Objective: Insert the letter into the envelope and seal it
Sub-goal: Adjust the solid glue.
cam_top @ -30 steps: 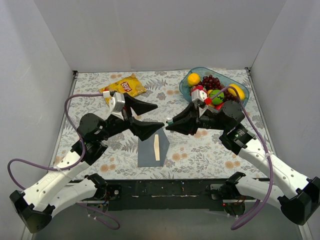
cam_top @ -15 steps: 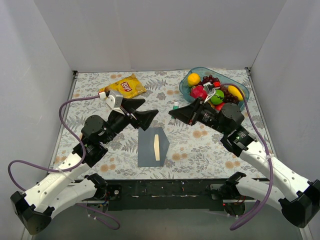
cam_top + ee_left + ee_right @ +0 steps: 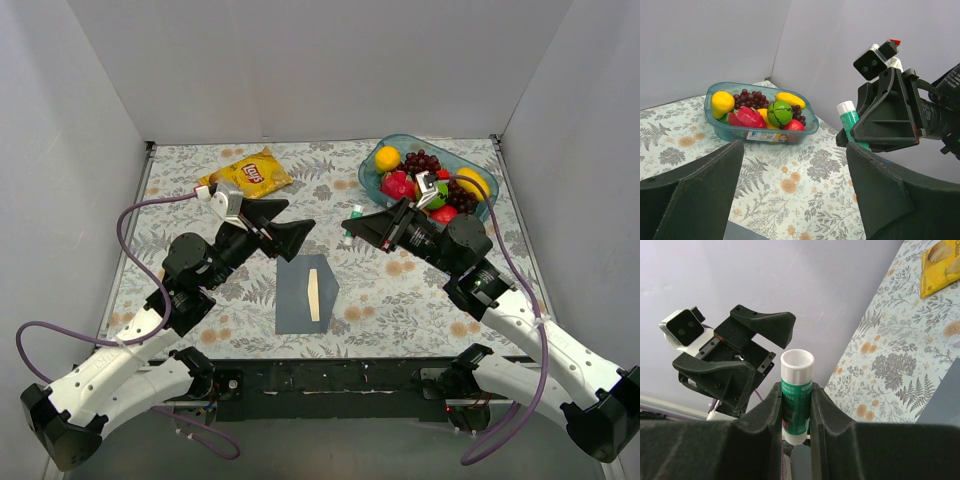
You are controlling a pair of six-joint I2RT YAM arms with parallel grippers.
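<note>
R gripper (image 3: pixel 796 388): glue stick (image 3: pixel 797 371); L gripper (image 3: pixel 794 150): wide

Letter (image 3: pixel 314 297) on envelope (image 3: pixel 293 300), front centre of table (image 3: pixel 400 300); crisp bag (image 3: pixel 248 173) back left (fruit tub (image 3: pixel 367 180) back right).

The envelope (image 3: pixel 295 300) at the centre of the top view is seen as matt slate-blue paper, and the letter (image 3: pixel 314 297) showing in it as matt cream paper. The counter (image 3: pixel 400 300) is covered by a dull floral-printed sheet. A glossy, crinkled foil finish is shown by the crisp bag (image 3: pixel 247 173) at upper left. The tub (image 3: pixel 370 180) at upper right is of translucent teal plastic, and its toy fruit (image 3: pixel 779 113) is smooth and shiny. Matt black plastic is seen on the left end effector (image 3: pixel 298 215) and the right end effector (image 3: pixel 797 395). The glue stick (image 3: pixel 797 380) clamped in the latter is of smooth white plastic with a glossy green label.
</note>
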